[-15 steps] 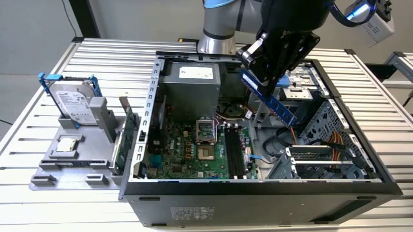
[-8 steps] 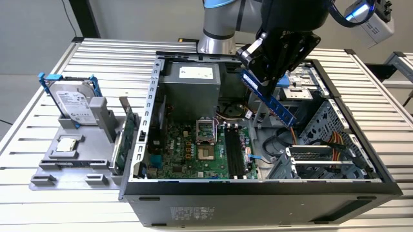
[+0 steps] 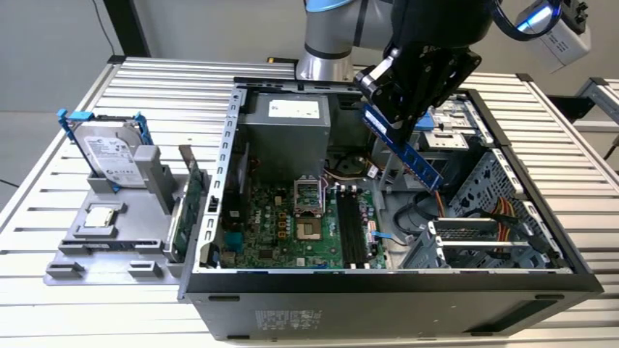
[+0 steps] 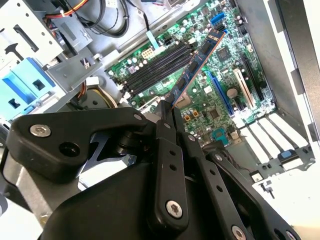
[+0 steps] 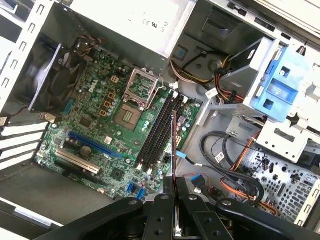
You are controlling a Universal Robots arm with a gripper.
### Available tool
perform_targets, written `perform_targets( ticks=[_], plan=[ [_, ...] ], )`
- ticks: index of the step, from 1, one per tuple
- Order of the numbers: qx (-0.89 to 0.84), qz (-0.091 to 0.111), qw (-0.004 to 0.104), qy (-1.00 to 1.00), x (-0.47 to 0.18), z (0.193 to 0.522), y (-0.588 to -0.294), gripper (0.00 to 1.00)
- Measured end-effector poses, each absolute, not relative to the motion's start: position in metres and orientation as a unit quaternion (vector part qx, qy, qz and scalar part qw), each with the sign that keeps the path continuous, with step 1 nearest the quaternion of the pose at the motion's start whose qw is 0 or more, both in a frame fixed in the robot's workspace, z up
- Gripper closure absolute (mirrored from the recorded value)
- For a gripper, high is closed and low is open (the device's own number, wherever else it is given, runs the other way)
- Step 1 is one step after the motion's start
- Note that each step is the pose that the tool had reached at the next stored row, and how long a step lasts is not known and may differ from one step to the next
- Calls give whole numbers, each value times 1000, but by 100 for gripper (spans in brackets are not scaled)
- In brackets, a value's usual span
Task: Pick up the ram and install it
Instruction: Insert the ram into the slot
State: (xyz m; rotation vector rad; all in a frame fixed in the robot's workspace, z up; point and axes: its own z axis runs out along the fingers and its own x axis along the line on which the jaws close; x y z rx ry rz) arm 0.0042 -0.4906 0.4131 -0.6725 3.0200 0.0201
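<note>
My gripper [image 3: 401, 119] is shut on the ram [image 3: 404, 149], a long thin blue stick that hangs tilted above the open computer case. In the second wrist view the ram [image 4: 196, 65] runs out from between the black fingers [image 4: 167, 125] over the motherboard. In the first wrist view the ram [image 5: 173, 145] appears edge-on, above the black memory slots [image 5: 159, 131]. The same slots [image 3: 350, 226] lie lower in the case in the exterior view, with the ram well above them and toward that view's right.
The case [image 3: 387, 286] lies open on a slatted table. Inside are a power supply [image 3: 285, 130], an empty CPU socket [image 5: 142, 85], cables [image 5: 235, 165] and a blue drive bracket [image 5: 282, 82]. A grey tray [image 3: 106, 232] on the exterior view's left holds a hard drive [image 3: 111, 156] and a green card [image 3: 191, 196].
</note>
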Motion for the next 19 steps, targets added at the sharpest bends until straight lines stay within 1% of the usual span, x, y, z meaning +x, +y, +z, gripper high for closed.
perform_targets(
  ticks=[19],
  plan=[
    [-212, 6, 24, 977, 4, 413, -491, 100]
  ],
)
